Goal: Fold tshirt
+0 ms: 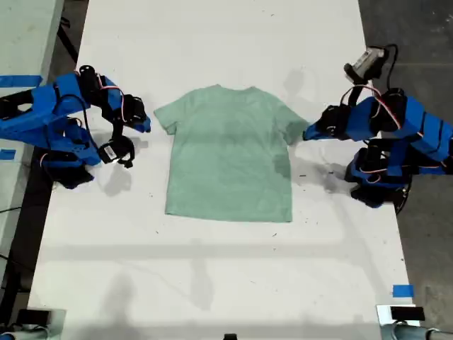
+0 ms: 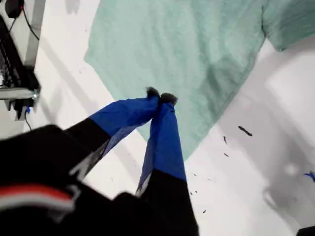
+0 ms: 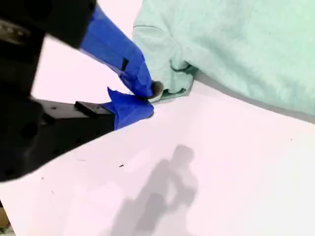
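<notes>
Surface: white table [image 1: 212, 283], dark floor along both side edges of the exterior view.
Counts: two blue arms, two grippers, one tshirt [image 1: 230, 152]. Three strips of blue tape, one of them [image 1: 402, 290] near the table's lower corner at the exterior view's right.
My first gripper [image 2: 160, 97]: jaws pressed together, dark tips meeting. No cloth is visible between them. It hangs over the tshirt's side edge.
First arm placement: at the exterior view's right, with the tip pointing at the sleeve on that side and right at the sleeve's edge.
My second gripper [image 3: 150, 98]: jaws close together. I cannot tell whether they are fully shut or nipping cloth. The upper tip is against or just beside the rumpled sleeve hem [image 3: 177, 91].
Second arm placement: at the exterior view's left, with the tip just beside the sleeve on that side.
Tshirt: lies flat and unfolded at the table's middle between the two arms, both sleeves spread. The neck points to the exterior view's top and the hem to its bottom. Light wrinkles only.
Specks: a few black specks [image 2: 244, 130] on the bare table just beside the tshirt's side edge – near the first arm.
Shadows: soft arm shadows fall on the table below the tshirt in the exterior view.
</notes>
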Motion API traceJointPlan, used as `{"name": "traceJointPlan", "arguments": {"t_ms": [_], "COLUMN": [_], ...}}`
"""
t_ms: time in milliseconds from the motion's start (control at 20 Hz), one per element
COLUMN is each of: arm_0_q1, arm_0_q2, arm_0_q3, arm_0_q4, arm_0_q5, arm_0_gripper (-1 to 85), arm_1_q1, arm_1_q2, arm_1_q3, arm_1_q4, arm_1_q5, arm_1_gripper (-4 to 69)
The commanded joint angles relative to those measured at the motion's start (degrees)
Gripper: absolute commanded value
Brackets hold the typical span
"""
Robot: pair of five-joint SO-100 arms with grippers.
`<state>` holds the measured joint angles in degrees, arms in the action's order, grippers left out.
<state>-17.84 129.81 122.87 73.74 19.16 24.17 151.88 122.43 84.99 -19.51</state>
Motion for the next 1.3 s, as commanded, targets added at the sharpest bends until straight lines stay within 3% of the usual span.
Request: {"name": "traceJointPlan", "arguments": {"t_ms": [0, 450, 750, 800, 850, 900, 1250], "arm_0_q1": [-4.2, -10.4, -12.8, -12.6, -12.3, -12.0, -12.0], "arm_0_q2": [-2.6, -20.8, -23.9, -23.9, -23.9, -23.9, -23.9], "arm_0_q3": [-5.6, -25.6, -28.9, -28.9, -28.9, -28.8, -28.6], "arm_0_q4": [1.2, 7.3, 8.0, 8.2, 8.2, 8.2, 7.7], "arm_0_q5": [3.4, 11.2, 12.4, 12.2, 12.1, 12.0, 12.1], "arm_0_gripper": [0.1, 0.0, 0.0, 0.0, 0.0, 0.0, 0.0], "arm_1_q1": [5.4, 22.5, 27.9, 28.5, 29.1, 29.6, 32.3], "arm_1_q2": [-4.6, -25.0, -32.4, -32.5, -32.5, -32.3, -32.1], "arm_1_q3": [-8.9, -24.1, -32.6, -31.2, -29.4, -27.3, -11.2], "arm_1_q4": [2.8, 6.2, 7.5, 7.2, 6.7, 5.8, -6.9], "arm_1_q5": [-6.9, -24.4, -30.0, -29.7, -29.3, -29.2, -30.4], "arm_1_gripper": [0.0, 0.1, 0.3, 7.2, 20.0, 26.3, 26.5]}}
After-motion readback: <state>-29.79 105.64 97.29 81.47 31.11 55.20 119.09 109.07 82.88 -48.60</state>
